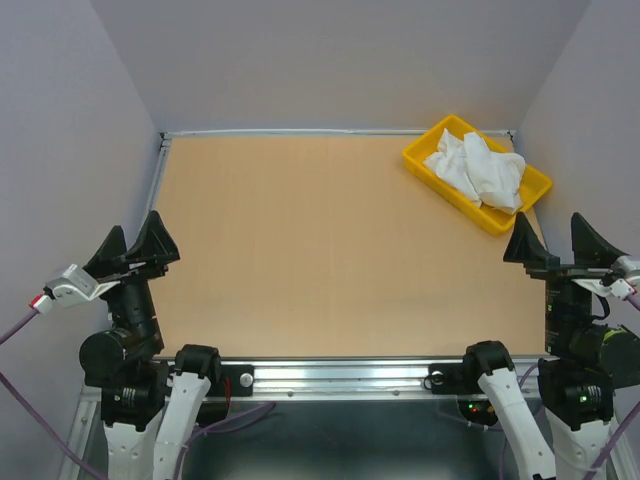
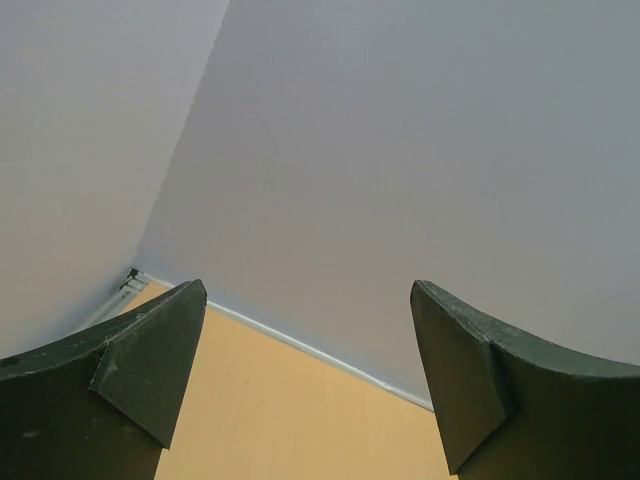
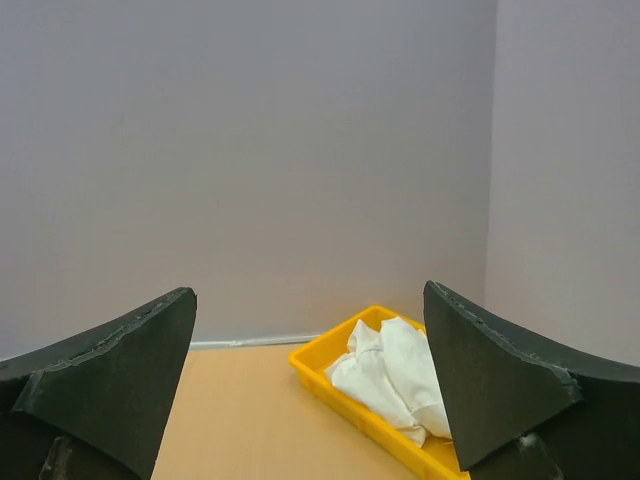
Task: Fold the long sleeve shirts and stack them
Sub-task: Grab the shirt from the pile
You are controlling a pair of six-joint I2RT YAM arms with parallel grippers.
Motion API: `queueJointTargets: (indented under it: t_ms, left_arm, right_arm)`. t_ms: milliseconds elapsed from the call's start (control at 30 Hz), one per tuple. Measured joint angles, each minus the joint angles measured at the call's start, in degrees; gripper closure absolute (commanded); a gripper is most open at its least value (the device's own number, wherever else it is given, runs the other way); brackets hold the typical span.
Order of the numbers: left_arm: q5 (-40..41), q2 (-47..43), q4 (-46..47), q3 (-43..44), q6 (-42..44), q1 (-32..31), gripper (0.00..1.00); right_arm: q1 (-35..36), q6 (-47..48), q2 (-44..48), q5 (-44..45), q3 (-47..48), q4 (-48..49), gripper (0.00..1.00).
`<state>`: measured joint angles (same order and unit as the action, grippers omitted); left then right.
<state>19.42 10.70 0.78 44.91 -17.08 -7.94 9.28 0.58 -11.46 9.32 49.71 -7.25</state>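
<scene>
Both tools stand wide open and grip nothing. We see the left tool point(image 1: 135, 235) raised over the near left corner of the worktop point(image 1: 300, 250), with its two dark fingers point(image 2: 150, 360) spread far apart. In the left wrist view, only the tan surface and the grey wall point(image 2: 400, 150) show between them. The right tool point(image 1: 550, 238) is raised over the near right edge, and its fingers are parted just as far. It faces the far right corner. Neither tool touches the worktop or any cloth.

Looking outward from the right tool, we find the shirts point(image 1: 475, 170) lying in the tray point(image 1: 420, 162). They form a crumpled white heap of thin fabric, with folds rising above the rim. From these views we cannot tell how many shirts make up the heap, nor pick out sleeves or collars. In the right wrist view the heap shows between the spread fingers, nearer the right one, which covers part of it.

The yellow tray sits at an angle in the far right corner of the worktop, close to the back and right walls. It is well apart from the left tool and nearer the right one. A metal rail point(image 1: 340, 375) runs along the near edge of the worktop, between the two arm bases.
</scene>
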Motion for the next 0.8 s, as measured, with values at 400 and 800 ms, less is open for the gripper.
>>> queueJointTargets:
  t_ms: [400,800]
  left_arm:
    - [-3.0,0.0,-0.5,-2.7,-1.4,0.0,0.04]
    - [-8.5,1.3,-2.8,-9.8,-4.5,-0.1,0.01]
  right_arm:
    - [0.0,-7.6,-8.2,7.2,0.3,0.2,0.0]
    - [0.0,-19.8,-39.1,10.8,4.8,-1.4,0.0]
